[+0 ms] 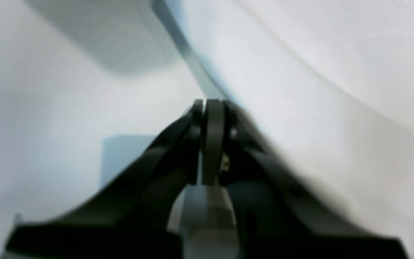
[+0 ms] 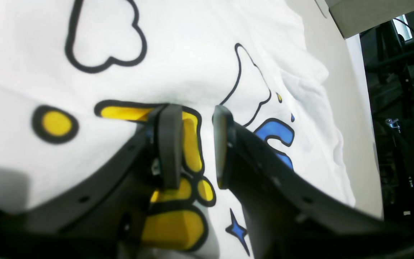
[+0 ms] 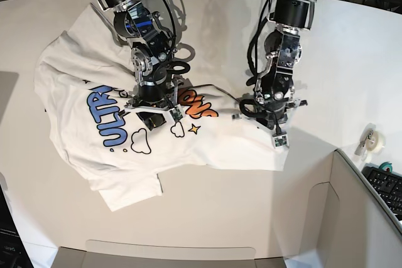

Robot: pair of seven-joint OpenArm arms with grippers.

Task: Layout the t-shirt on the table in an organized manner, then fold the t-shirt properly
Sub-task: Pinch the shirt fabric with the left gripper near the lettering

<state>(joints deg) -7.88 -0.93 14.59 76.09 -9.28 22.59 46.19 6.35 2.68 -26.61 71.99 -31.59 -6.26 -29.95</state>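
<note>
The white t-shirt lies spread on the left half of the table, print side up, with its hem reaching to the right. My right gripper stands over the print. In the right wrist view it is open, low over a yellow letter on the t-shirt. My left gripper is at the shirt's right edge. In the left wrist view its fingers are pressed together on the cloth's edge, and the t-shirt drapes over the right finger above the table.
A roll of tape and a keyboard sit at the right edge. A grey box-like panel stands at the front right, and a grey tray edge runs along the front. Dark frames stand beyond the table.
</note>
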